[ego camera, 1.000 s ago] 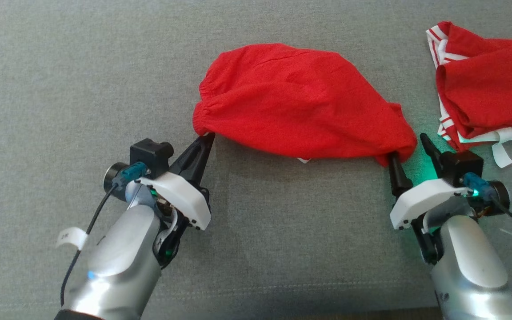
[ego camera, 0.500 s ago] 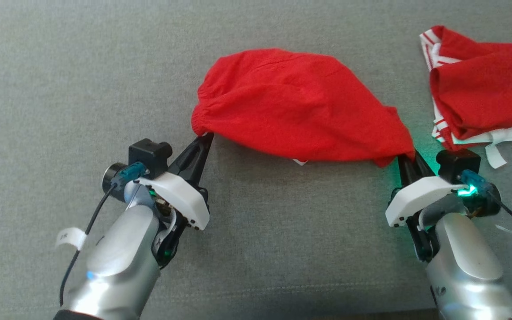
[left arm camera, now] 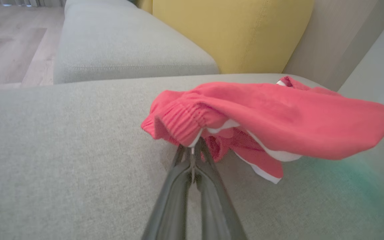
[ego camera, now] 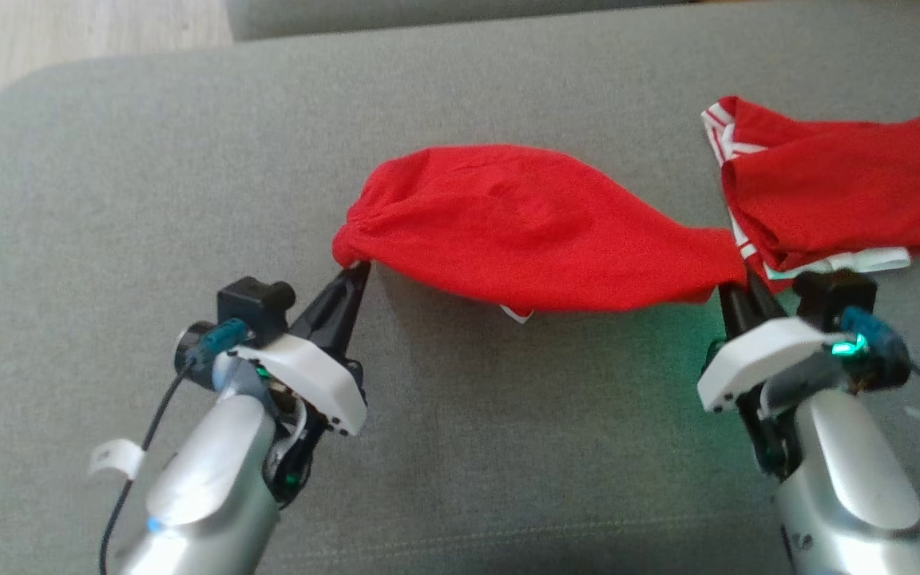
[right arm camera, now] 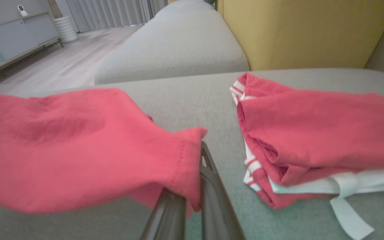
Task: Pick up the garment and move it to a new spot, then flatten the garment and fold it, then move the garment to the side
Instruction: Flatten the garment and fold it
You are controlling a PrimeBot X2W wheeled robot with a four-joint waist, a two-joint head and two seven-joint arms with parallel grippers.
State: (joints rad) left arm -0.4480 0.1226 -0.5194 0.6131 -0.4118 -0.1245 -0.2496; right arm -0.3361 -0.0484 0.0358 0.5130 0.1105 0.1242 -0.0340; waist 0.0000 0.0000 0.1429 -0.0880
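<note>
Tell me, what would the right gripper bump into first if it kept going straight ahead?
The red garment that the right gripper pinches; past that corner, probably bare sofa, with the striped pile just beside.

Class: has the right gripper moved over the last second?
Yes. The right gripper has shut on a corner of the red garment and lifted it a little.
</note>
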